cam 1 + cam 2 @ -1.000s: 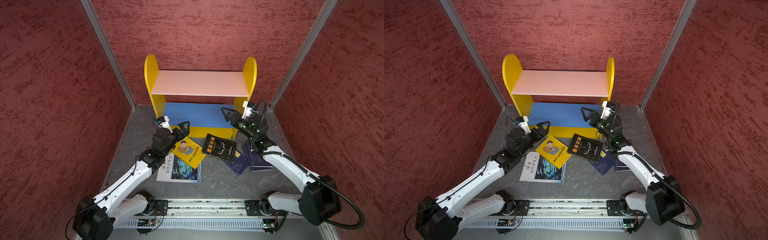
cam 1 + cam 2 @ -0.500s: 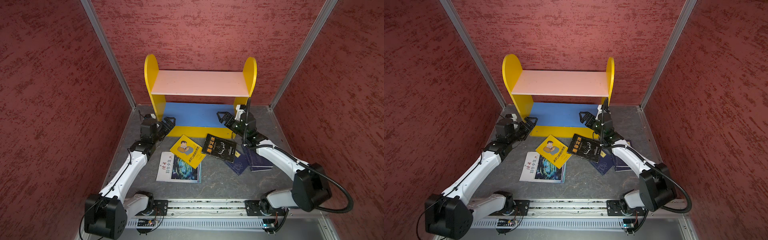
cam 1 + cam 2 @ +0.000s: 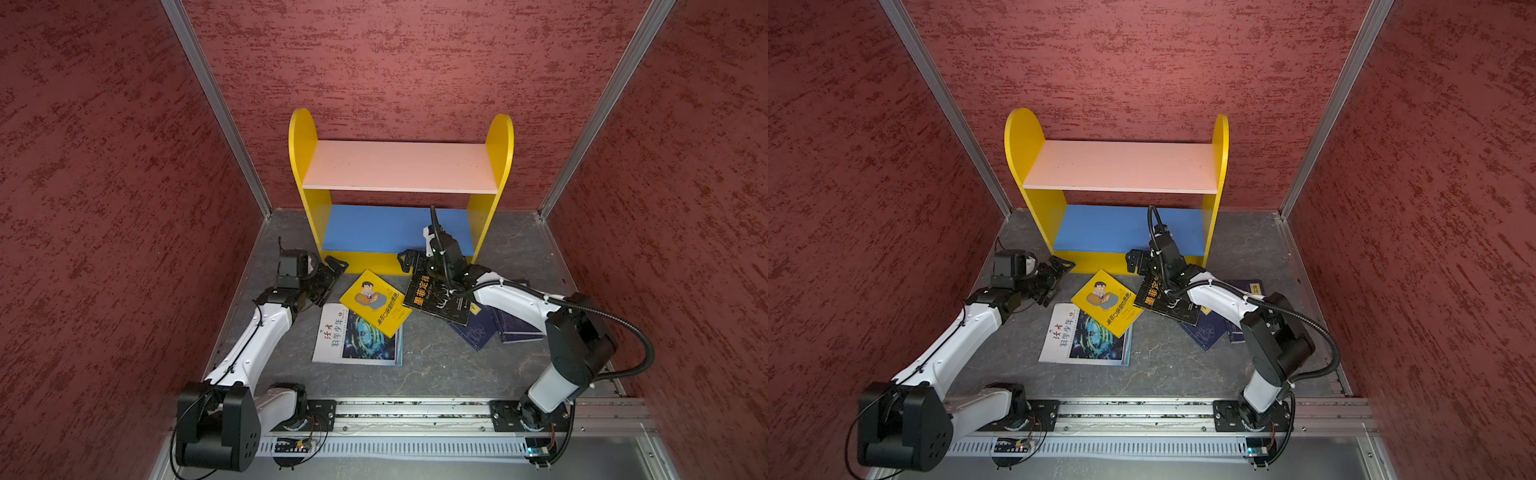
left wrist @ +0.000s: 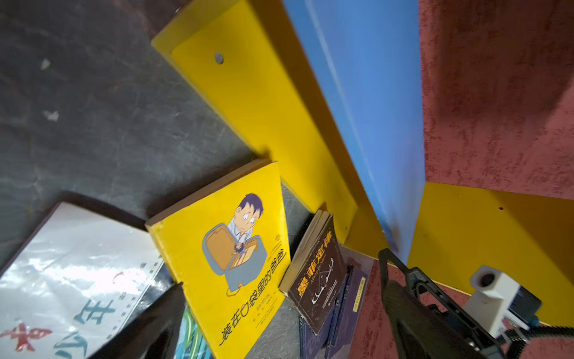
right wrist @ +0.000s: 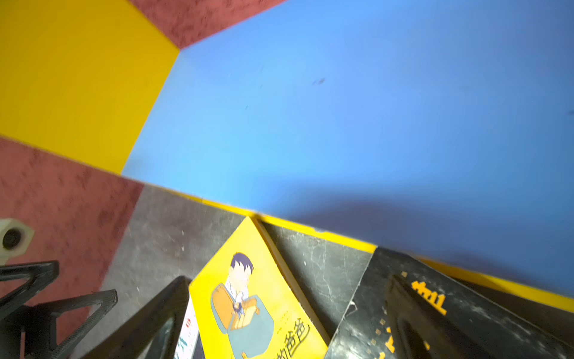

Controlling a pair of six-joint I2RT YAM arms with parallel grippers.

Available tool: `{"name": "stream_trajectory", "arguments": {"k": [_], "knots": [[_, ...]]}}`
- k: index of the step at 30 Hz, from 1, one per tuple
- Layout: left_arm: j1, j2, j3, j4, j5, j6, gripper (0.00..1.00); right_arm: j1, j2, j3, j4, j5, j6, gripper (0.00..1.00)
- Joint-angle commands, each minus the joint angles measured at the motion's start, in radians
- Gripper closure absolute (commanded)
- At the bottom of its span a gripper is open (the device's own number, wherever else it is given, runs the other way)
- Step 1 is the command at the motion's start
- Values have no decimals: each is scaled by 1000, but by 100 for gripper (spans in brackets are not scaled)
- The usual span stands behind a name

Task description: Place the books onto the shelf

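The shelf (image 3: 399,166) stands at the back wall, its pink and blue boards bare. On the floor before it lie the books: a yellow cartoon book (image 3: 374,303) overlapping a white magazine (image 3: 353,345), and a black book (image 3: 436,299) on two navy ones (image 3: 478,332). My left gripper (image 3: 330,276) is open, low, just left of the yellow book's far corner. My right gripper (image 3: 411,266) is open above the black book's far corner, by the shelf base. The left wrist view shows the yellow book (image 4: 223,248) between open fingers; the right wrist view shows the yellow book (image 5: 254,298) and the black book (image 5: 450,310).
Red textured walls close in the left, back and right. The shelf's yellow base (image 3: 374,266) lies right behind both grippers. A metal rail (image 3: 415,415) carrying both arm bases runs along the front edge. Dark floor (image 3: 436,365) shows in front of the books.
Both grippers have come down toward the floor. The left one moved left to the yellow book's corner; the right one moved left and down to the black book. Both stayed open.
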Motion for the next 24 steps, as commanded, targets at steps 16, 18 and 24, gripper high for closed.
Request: {"name": "stream_trajectory", "arguments": {"k": [16, 18, 24], "knots": [[-516, 0, -266, 152, -410, -474, 1, 19, 139, 19, -64, -274, -254, 3], [-508, 12, -320, 254, -401, -513, 1, 23, 150, 20, -64, -283, -255, 3], [-437, 64, -438, 490, -336, -571, 0, 36, 250, 103, -134, -252, -266, 5]]}}
